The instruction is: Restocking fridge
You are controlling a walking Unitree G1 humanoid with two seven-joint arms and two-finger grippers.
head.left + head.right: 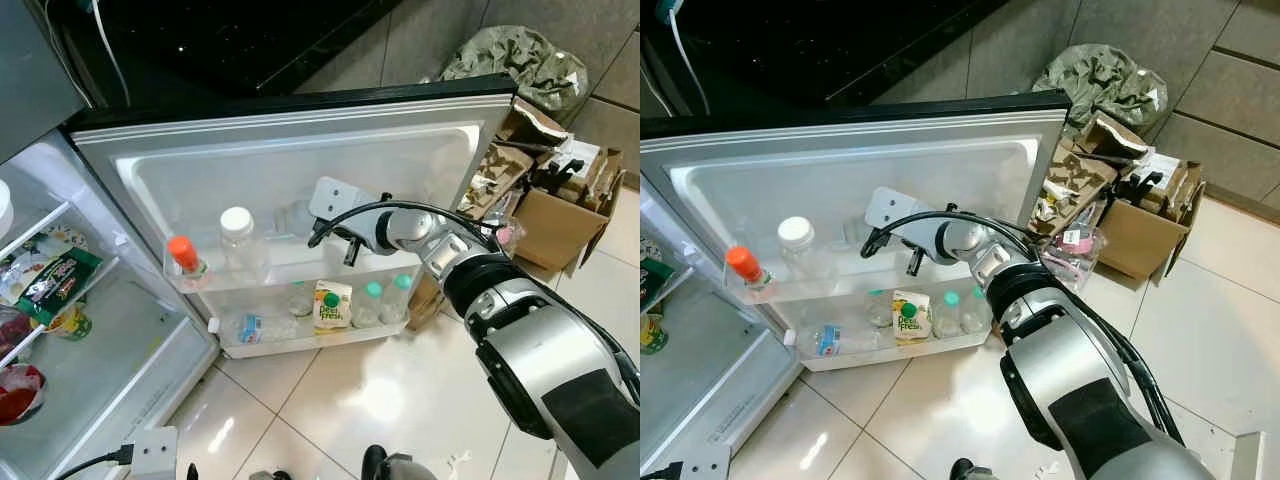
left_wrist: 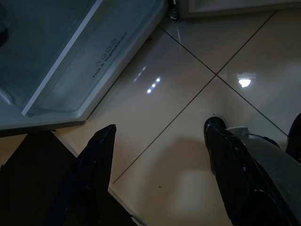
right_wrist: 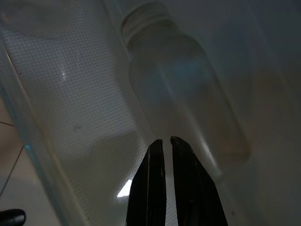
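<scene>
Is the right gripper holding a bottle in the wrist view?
No. The right gripper has its fingers pressed together with nothing between them, in front of a clear bottle.

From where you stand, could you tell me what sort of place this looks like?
Probably a home kitchen: an open fridge door stocked with bottles, such as an orange-capped bottle, a tiled floor, and cardboard boxes beside it.

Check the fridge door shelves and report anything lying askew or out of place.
On the lower shelf, one clear bottle lies on its side at the left end, while the carton and green-capped bottles stand upright. The orange-capped bottle on the upper shelf stands upright.
</scene>
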